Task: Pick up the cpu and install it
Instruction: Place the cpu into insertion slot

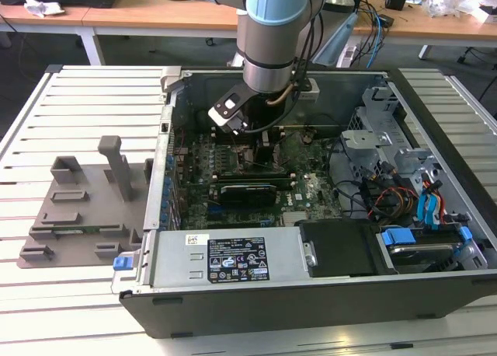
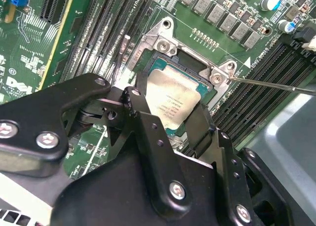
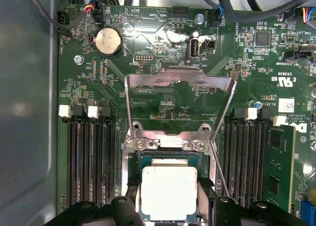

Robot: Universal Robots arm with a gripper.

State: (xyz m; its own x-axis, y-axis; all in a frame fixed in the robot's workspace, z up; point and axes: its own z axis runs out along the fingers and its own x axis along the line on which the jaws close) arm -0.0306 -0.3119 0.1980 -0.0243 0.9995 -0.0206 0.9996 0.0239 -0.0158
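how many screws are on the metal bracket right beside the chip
2. In the first wrist view, one screw sits at one end of the bracket beside the chip, the other screw at the opposite end. The gripper may hide more.

The inside of the computer case is dim and shadowed in the exterior view, the table around it bright. In both wrist views the cpu shines pale with glare.

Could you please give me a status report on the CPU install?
Gripper shut on the cpu. Chip flat over the open socket. Raised load plate stands clear of it.
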